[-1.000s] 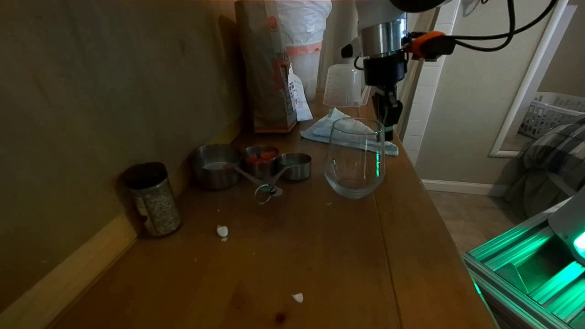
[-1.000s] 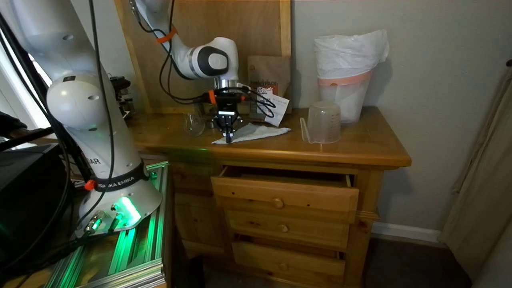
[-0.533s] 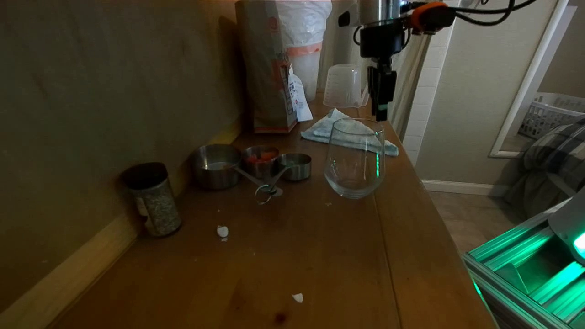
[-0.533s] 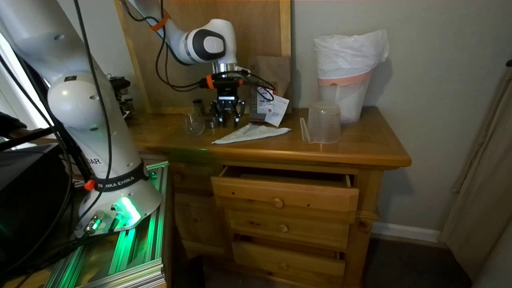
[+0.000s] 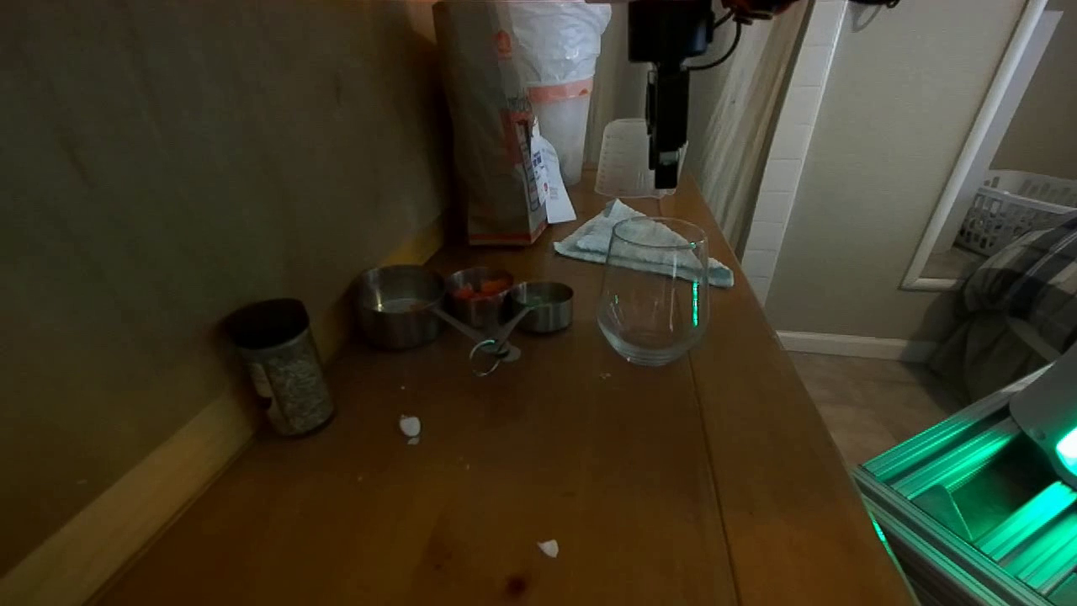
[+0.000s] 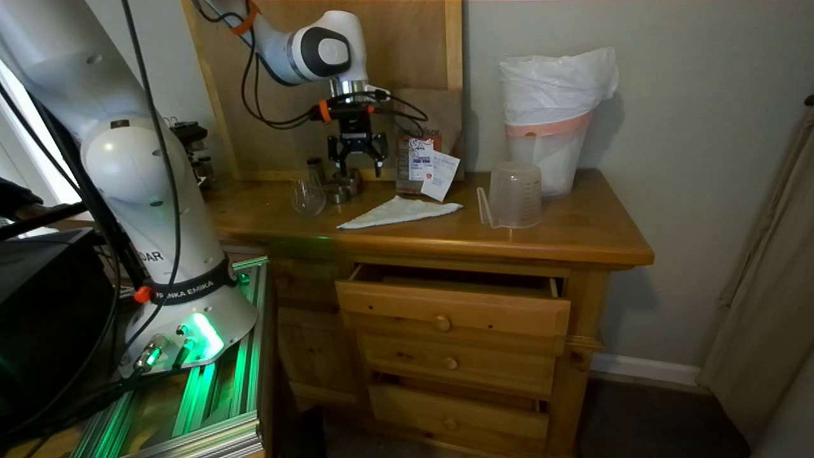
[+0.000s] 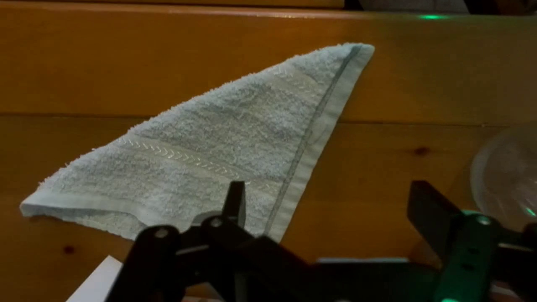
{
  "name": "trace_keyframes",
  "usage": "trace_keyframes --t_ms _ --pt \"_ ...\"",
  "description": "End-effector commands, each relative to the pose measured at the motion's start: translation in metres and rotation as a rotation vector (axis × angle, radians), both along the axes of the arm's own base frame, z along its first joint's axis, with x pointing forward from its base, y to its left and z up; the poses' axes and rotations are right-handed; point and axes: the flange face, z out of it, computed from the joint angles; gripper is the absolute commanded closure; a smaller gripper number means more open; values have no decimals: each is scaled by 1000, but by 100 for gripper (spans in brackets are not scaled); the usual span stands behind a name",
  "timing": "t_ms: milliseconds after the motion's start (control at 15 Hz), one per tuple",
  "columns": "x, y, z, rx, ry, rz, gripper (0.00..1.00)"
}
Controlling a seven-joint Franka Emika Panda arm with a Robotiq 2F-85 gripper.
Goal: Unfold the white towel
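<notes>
Here, the gripper (image 6: 361,170) hangs unclenched above a wooden desk (image 6: 580,224) near a grey wall (image 6: 693,191).

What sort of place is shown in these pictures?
Probably a room in a home: a wooden desk with drawers, metal measuring cups on it, and what looks like a laundry basket.

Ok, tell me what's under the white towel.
The white towel lies folded in a rough triangle on the wooden tabletop, whose bare wood shows beside it. Anything directly beneath the towel or inside its fold is covered and cannot be seen.
</notes>
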Motion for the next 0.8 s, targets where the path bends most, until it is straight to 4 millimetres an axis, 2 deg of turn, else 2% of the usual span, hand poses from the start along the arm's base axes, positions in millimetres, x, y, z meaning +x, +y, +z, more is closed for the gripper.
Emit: trace_keyframes --t_ms 0,200,533,733 --pt "0 3 3 3 -5 6 0" --pt "1 4 3 5 -7 8 0" --pt "6 29 -25 56 52 -219 0" --pt "16 42 -40 91 35 -306 0"
